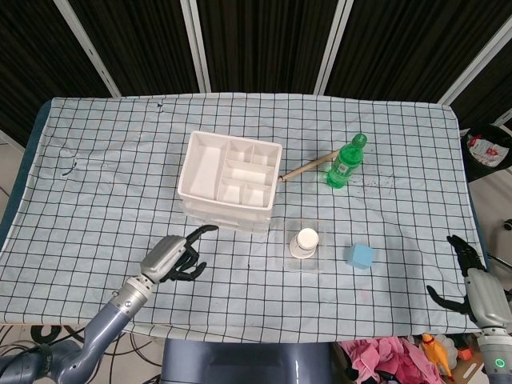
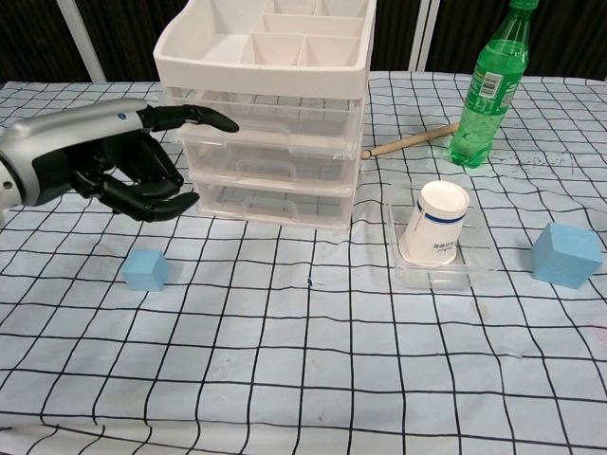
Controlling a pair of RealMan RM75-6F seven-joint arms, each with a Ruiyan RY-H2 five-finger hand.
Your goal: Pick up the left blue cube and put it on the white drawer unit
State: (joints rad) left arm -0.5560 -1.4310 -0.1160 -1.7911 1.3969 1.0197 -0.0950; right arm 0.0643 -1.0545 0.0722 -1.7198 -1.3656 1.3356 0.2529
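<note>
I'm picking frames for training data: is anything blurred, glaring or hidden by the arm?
Chest view: sharp and evenly lit; left blue cube clear below the left hand. Head view: sharp, no glare, but the hand covers that cube.
</note>
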